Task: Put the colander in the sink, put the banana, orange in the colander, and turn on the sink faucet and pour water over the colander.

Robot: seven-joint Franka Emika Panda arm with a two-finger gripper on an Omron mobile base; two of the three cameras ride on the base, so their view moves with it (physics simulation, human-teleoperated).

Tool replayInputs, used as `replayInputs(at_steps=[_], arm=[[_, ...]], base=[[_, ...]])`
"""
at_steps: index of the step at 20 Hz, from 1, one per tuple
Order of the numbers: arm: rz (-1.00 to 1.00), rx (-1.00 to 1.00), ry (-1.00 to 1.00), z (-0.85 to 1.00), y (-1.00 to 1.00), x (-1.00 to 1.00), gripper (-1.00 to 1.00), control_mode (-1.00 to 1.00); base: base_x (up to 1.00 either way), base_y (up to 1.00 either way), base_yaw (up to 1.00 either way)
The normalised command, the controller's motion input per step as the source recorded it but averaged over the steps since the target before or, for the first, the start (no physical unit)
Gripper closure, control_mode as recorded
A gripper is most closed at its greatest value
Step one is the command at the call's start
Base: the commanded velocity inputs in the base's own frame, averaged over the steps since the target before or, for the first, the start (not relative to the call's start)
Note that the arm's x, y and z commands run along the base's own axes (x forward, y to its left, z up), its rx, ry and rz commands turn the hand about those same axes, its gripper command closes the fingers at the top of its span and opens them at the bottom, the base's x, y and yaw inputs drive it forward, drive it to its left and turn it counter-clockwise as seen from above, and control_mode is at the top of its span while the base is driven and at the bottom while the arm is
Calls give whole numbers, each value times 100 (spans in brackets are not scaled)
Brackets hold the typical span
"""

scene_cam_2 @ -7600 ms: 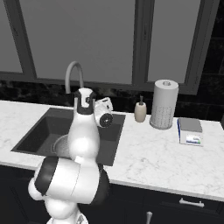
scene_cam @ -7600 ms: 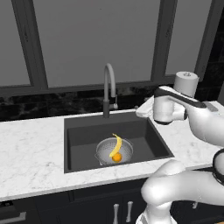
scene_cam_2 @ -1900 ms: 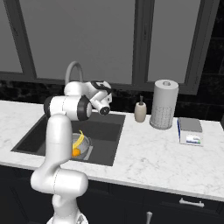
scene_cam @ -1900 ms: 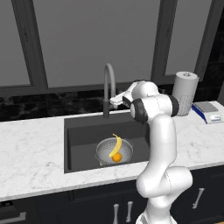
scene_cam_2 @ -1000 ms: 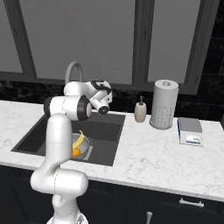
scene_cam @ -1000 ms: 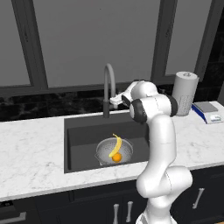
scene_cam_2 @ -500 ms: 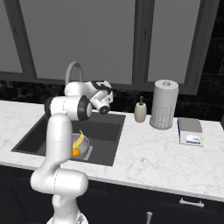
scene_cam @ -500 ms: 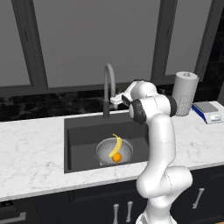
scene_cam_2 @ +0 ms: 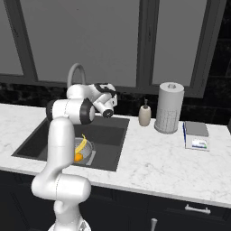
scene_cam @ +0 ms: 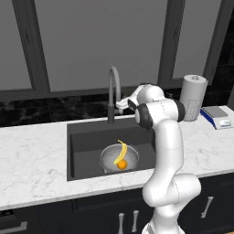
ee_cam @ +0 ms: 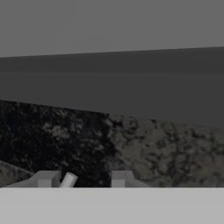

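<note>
Over the sink (scene_cam: pixel 87 141), left base view: arm has swung from the right counter across to the sink faucet (scene_cam: pixel 112 87) and has barely shifted in the last sec. Gripper (scene_cam: pixel 122 104) sits just beside the stem, approx. at lever height. Colander (scene_cam: pixel 106 157) is in the basin w/ banana (scene_cam: pixel 121 151) and orange (scene_cam: pixel 122 164) inside, so only the water step looks left. No water visible yet.

Right base view: same pose from the other side; the arm hides the faucet's stem, only the arch showing. Banana and orange peek out beside the arm.

Hand view: close-up the base cams lack. Small grey lever (ee_cam: pixel 69 179) stands between the fingertips (ee_cam: pixel 46 179), close to one tip. Claw is narrowish w/ a clear gap, not clamped on both sides.
</note>
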Motion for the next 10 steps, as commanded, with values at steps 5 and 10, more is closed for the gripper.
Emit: replayInputs(at_steps=[5,10], arm=[[0,0,0,-29,-58,0,100,-100],[0,0,0,-29,-62,0,100,-100]], base=[[0,0,0],[0,0,0]])
